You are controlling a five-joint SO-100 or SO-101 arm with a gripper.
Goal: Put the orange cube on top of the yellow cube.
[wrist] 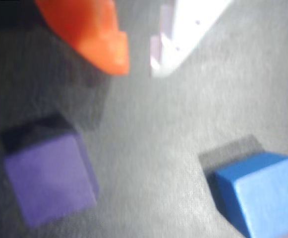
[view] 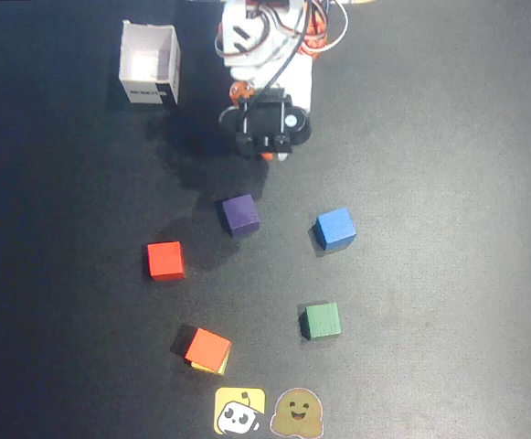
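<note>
Overhead view: orange cube point(view: 208, 347) sits on top of yellow cube point(view: 219, 367), slightly skewed, so only a thin yellow sliver shows at its lower-right edge. The stack is low-centre on the black mat point(view: 448, 274), just above the yellow face sticker point(view: 239, 411) & the brown blob sticker point(view: 297, 413), near the bottom edge.

Arm point(view: 267, 64) is folded back at top centre, well apart from the stack. Gripper point(wrist: 136, 67) holds nothing; in wrist view the orange finger point(wrist: 91, 34) & the white finger point(wrist: 183, 34) stand a narrow gap apart, bare mat between the tips, pic blurry.

Other cubes: purple cube point(view: 240, 215) nearest the gripper, just below it; blue cube point(view: 335, 229) to its right; red cube point(view: 165, 261) to the left; green cube point(view: 322, 321) right of the stack. All apart from each other w/ clear mat between. Wrist view shows purple low-left, blue low-right, open mat in the middle.

White open box point(view: 151, 64) stands top-left, beside the arm base. Right third of the mat & far left side are open room.
</note>
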